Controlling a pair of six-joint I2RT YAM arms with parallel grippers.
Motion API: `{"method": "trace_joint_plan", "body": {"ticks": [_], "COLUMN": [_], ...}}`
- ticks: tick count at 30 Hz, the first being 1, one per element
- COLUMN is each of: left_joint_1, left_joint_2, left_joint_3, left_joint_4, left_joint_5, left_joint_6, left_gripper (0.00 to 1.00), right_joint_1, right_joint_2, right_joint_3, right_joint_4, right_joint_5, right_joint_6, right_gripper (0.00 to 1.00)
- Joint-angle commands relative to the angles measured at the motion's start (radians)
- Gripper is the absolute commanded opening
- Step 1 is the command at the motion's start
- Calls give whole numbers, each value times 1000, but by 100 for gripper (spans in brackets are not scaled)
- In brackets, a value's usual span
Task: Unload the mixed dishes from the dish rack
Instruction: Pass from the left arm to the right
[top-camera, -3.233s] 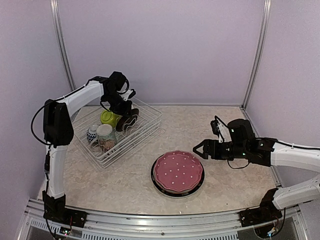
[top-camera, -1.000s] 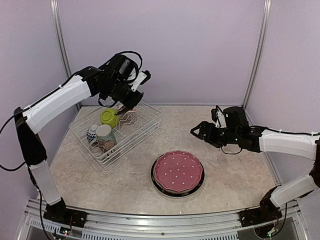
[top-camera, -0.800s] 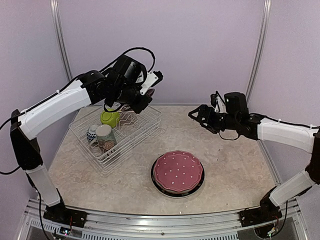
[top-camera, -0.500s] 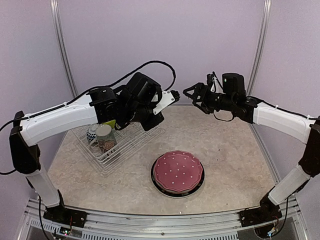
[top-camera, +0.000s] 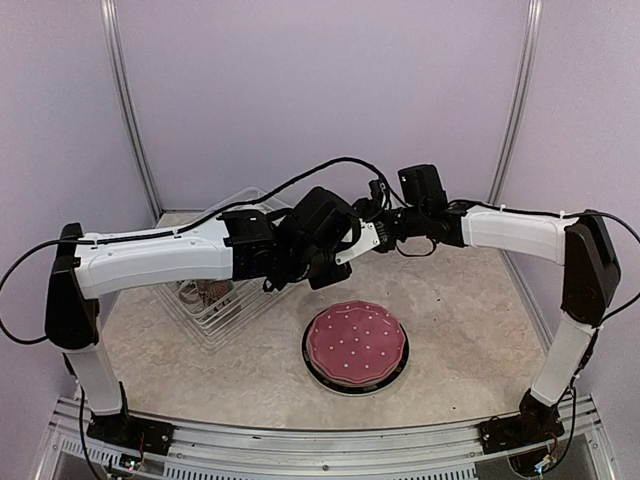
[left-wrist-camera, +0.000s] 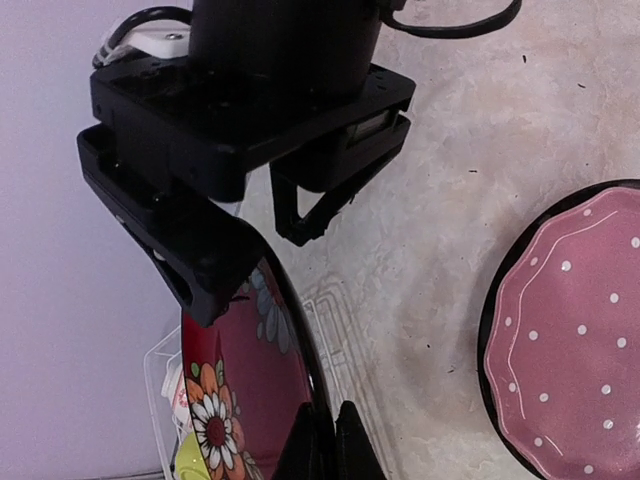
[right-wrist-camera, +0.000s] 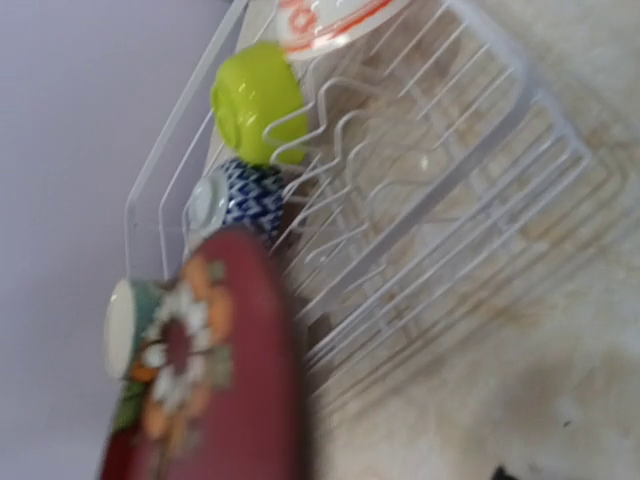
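Note:
My left gripper (left-wrist-camera: 327, 440) is shut on the near rim of a red floral plate (left-wrist-camera: 235, 400) and holds it on edge in the air, right of the dish rack (top-camera: 225, 312). My right gripper (left-wrist-camera: 250, 275) is open, with a finger on each side of the plate's far rim. The two grippers meet above the table's middle, left (top-camera: 345, 255) and right (top-camera: 372, 228). The plate shows blurred in the right wrist view (right-wrist-camera: 210, 390). The rack (right-wrist-camera: 480, 150) holds a lime green bowl (right-wrist-camera: 258, 100), a blue-white bowl (right-wrist-camera: 245, 195), a red-white bowl (right-wrist-camera: 330, 25) and a mug (right-wrist-camera: 130, 325).
A pink dotted plate (top-camera: 355, 343) lies on a black-rimmed plate (top-camera: 312, 368) at the front middle of the table, below the grippers. It also shows at the right of the left wrist view (left-wrist-camera: 570, 330). The left arm (top-camera: 160, 260) hides much of the rack from above.
The left gripper lifted the red floral plate out of the rack and carried it right to the middle. The right arm swung up and left to meet it.

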Motion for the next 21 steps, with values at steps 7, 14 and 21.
{"method": "trace_joint_plan", "body": {"ticks": [7,14,21], "left_joint_1": [-25,-30,-38], "left_joint_2": [58,72,2], "left_joint_3": [-13,13,28], "left_joint_4": [114,81,-79], "left_joint_5": [-100,-109,26], "left_joint_6": [107,55,-124], "left_gripper": [0,1,76], "right_joint_1": [20,10,-14], "right_joint_2": [12,-25,-94], "right_joint_3": [-31,-115,-233], "right_joint_4": [77,200,320], "right_joint_5": [-90,-75,-92], "right_joint_6": [14,41,45], "right_gripper": [41,0,0]}}
